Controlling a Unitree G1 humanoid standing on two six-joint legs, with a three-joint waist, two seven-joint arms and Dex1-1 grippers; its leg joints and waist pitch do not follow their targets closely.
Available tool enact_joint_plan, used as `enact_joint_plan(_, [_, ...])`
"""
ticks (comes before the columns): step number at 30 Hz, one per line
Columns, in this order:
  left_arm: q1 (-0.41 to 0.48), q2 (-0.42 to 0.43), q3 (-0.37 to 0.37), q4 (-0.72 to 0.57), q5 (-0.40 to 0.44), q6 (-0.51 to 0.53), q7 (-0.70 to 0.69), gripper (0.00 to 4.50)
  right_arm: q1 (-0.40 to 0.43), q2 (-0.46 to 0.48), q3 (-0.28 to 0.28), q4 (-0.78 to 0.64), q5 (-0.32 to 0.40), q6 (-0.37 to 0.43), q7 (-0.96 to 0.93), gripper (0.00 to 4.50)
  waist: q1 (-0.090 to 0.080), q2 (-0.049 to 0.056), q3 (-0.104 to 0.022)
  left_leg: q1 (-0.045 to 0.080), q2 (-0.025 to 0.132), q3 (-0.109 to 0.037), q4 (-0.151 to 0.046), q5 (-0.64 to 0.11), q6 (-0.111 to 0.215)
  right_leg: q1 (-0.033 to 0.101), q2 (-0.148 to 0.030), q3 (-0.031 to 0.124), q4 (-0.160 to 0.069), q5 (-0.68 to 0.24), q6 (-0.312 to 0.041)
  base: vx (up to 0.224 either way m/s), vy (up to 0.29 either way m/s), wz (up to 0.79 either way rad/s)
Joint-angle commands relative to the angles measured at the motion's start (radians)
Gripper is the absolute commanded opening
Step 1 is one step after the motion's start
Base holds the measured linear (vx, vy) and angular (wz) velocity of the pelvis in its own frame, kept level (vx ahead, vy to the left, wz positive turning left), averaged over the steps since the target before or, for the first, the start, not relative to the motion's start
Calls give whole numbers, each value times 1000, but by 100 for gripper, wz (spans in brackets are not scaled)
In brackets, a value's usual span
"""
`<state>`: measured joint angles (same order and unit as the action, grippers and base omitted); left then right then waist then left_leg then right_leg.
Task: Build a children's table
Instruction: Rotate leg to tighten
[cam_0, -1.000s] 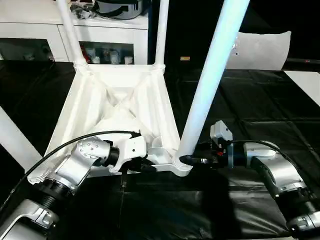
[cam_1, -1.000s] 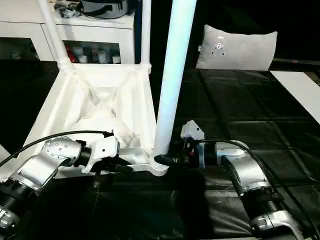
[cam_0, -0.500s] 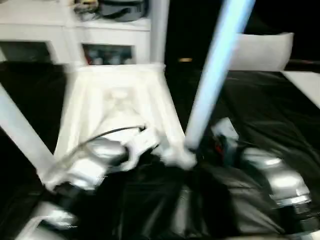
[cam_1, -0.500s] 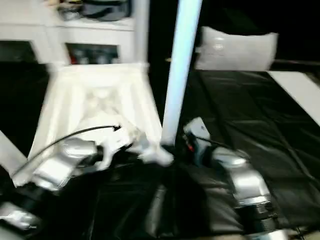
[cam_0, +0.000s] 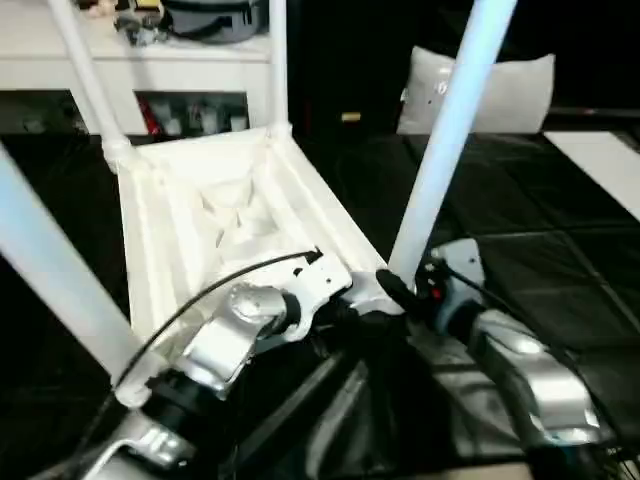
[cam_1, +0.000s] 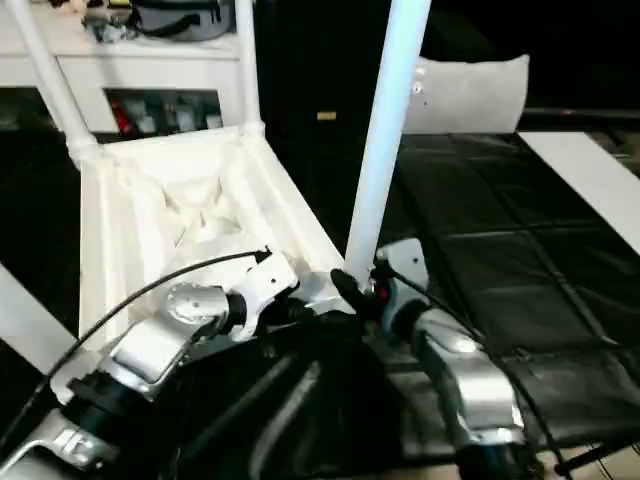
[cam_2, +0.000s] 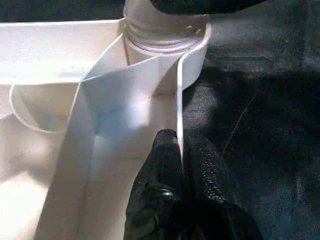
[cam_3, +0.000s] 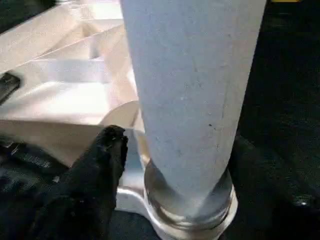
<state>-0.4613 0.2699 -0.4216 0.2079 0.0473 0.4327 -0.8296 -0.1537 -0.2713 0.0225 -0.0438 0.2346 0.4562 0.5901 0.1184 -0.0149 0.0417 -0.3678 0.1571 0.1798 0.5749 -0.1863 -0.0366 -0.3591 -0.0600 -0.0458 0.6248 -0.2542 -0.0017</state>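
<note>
The children's table lies upside down: its white ribbed top (cam_0: 170, 230) rests on the black sheet and several white legs stand up from the corner sockets. My left gripper (cam_2: 181, 150) is shut on the thin rim wall of the top's near edge, close to the near right socket (cam_2: 165, 35). The near right leg (cam_0: 445, 150) rises from that socket. My right gripper (cam_0: 393, 287) is at this leg's base. One of its fingers (cam_3: 107, 160) stands a little off the leg; the other is hidden behind it.
A white cabinet with glass doors (cam_0: 150, 60) stands behind the table, with a dark bag (cam_0: 210, 15) on it. A pale grey cushion (cam_0: 490, 90) leans at the back right. A black sheet (cam_0: 560, 260) covers the floor, and a white panel (cam_0: 600, 160) lies at the right.
The camera has swung, shifting the whole picture. My right gripper has opened off the base of the near right leg. The left gripper stays shut on the rim.
</note>
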Motion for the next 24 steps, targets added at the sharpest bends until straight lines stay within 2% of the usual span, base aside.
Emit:
enact_joint_plan(1, [13,35,3,-2,18,-66,-21,0,15,-40,12,-48,49,-23,108,358,10,-11,-57,3,75,-36,-53,-35,75,38,-99,54,-62,148,-176,0,0,0])
enact_joint_plan(2, [20,56,-1,-8,13,-87,-50,0,20,-80,7,-58,59,-29,155,371,11,-12,-59,-1,71,-33,-46,12,101,37,-93,51,-50,256,-183,0,0,0])
enact_joint_plan(3, [32,80,-2,-19,1,-116,-90,0,27,-130,0,-68,69,-31,212,381,11,-13,-58,-2,71,-33,-44,14,110,37,-93,50,-48,283,-186,0,0,0])
enact_joint_plan(4, [34,83,-2,-21,-1,-121,-95,0,27,-135,-1,-69,71,-30,219,388,13,-13,-55,-3,73,-33,-44,-8,121,37,-94,48,-50,284,-191,0,0,0])
enact_joint_plan(5, [42,99,-4,-31,-15,-142,-128,0,30,-170,-8,-71,78,-29,261,388,12,-12,-54,-1,74,-32,-45,-23,123,36,-96,48,-52,268,-193,0,0,0])
enact_joint_plan(6, [50,123,-11,-42,-28,-162,-166,0,30,-213,-15,-69,86,-32,316,403,13,-11,-51,3,77,-32,-47,-58,119,34,-97,46,-58,194,-203,0,0,0])
enact_joint_plan(7, [50,124,-12,-43,-29,-165,-168,0,30,-216,-16,-69,86,-32,318,403,13,-11,-51,3,77,-32,-47,-58,119,34,-97,46,-58,194,-203,0,0,0])
enact_joint_plan(8, [55,146,-20,-46,-36,-198,-203,0,26,-250,-15,-63,90,-42,363,415,13,-13,-48,5,80,-31,-50,-83,109,32,-97,46,-63,119,-209,0,0,0])
enact_joint_plan(10, [56,164,-27,-43,-50,-237,-247,0,19,-282,-6,-50,99,-62,417,424,14,-14,-46,7,83,-31,-53,-101,99,29,-98,46,-67,63,-213,0,0,0])
enact_joint_plan(12, [57,174,-30,-41,-58,-258,-271,0,16,-299,-2,-43,104,-74,446,424,19,-10,-45,11,86,-31,-53,-118,90,26,-100,47,-69,26,-216,0,0,0])
enact_joint_plan(13, [54,184,-36,-38,-67,-276,-303,0,8,-314,3,-33,122,-75,493,424,23,-15,-44,12,86,-30,-53,-127,87,25,-101,48,-69,7,-218,0,0,0])
enact_joint_plan(14, [45,199,-45,-29,-77,-301,-358,0,-5,-338,22,-12,141,-83,565,400,26,-16,-45,15,87,-28,-53,-135,84,22,-102,49,-71,-11,-222,0,0,0])
enact_joint_plan(17, [33,217,-59,-19,-82,-323,-418,0,-24,-347,44,14,149,-92,622,379,33,-15,-45,14,89,-29,-53,-121,81,22,-103,49,-67,-10,-221,0,0,0])
enact_joint_plan(21, [18,232,-72,-5,-83,-350,-464,0,-50,-342,72,49,148,-109,677,352,41,-18,-48,15,87,-29,-50,-114,78,22,-104,46,-62,12,-232,0,0,0])
enact_joint_plan(23, [10,233,-74,7,-78,-361,-470,0,-62,-338,95,70,135,-120,698,324,45,-18,-48,15,89,-28,-50,-117,73,21,-104,47,-62,5,-232,0,0,0])
enact_joint_plan(24, [3,232,-74,21,-71,-372,-467,0,-71,-336,112,85,127,-125,713,316,46,-16,-49,15,89,-28,-50,-118,69,21,-104,47,-62,8,-232,0,0,0])
